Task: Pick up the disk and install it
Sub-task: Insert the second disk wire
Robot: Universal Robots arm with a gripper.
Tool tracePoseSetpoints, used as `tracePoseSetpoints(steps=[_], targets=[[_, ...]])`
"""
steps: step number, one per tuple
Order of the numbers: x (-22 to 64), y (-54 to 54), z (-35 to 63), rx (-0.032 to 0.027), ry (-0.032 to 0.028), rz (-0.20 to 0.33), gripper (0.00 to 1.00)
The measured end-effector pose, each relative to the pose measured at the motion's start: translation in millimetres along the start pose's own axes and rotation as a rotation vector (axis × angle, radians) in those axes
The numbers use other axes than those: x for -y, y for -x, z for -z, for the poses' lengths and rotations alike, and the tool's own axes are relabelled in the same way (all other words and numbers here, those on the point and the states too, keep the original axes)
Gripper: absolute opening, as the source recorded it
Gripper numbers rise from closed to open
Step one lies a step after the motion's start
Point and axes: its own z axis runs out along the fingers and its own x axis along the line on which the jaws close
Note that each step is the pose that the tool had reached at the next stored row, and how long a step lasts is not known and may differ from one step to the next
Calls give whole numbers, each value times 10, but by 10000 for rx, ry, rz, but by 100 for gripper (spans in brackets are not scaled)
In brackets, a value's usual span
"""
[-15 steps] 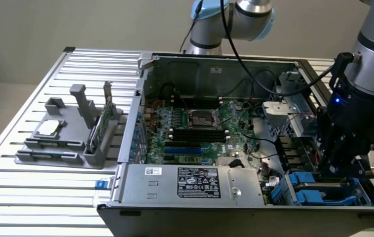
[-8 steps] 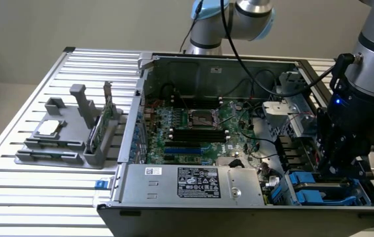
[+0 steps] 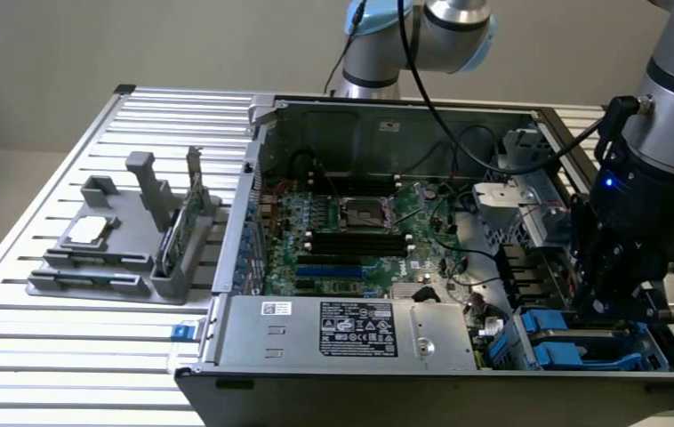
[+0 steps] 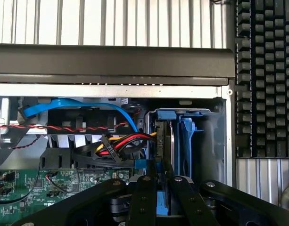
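On your bench point(image 3: 52, 356), near the exterior view's left edge, a grey holder point(image 3: 124, 249) carries a small square chip point(image 3: 88, 229) and a thin green card point(image 3: 177, 233) standing on edge. At the bench's middle lies the open computer case point(image 3: 432, 374), its motherboard point(image 3: 349, 231) exposed. At the case's corner on the exterior view's right, your gripper point(image 4: 159, 188) reaches down into the drive bay, its fingers point(image 4: 145, 193) drawn close and pinching the disk point(image 4: 175, 141), which stands on edge in its blue carrier inside that bay. A keyboard point(image 4: 267, 75) lies beside the case.
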Motion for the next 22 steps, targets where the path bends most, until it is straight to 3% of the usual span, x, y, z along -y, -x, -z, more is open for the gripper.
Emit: tracePoseSetpoints(steps=[15, 22], targets=[[-47, -16, -4, -5, -176, 8, 16], [-61, 20, -9, -69, -236, 5, 16]])
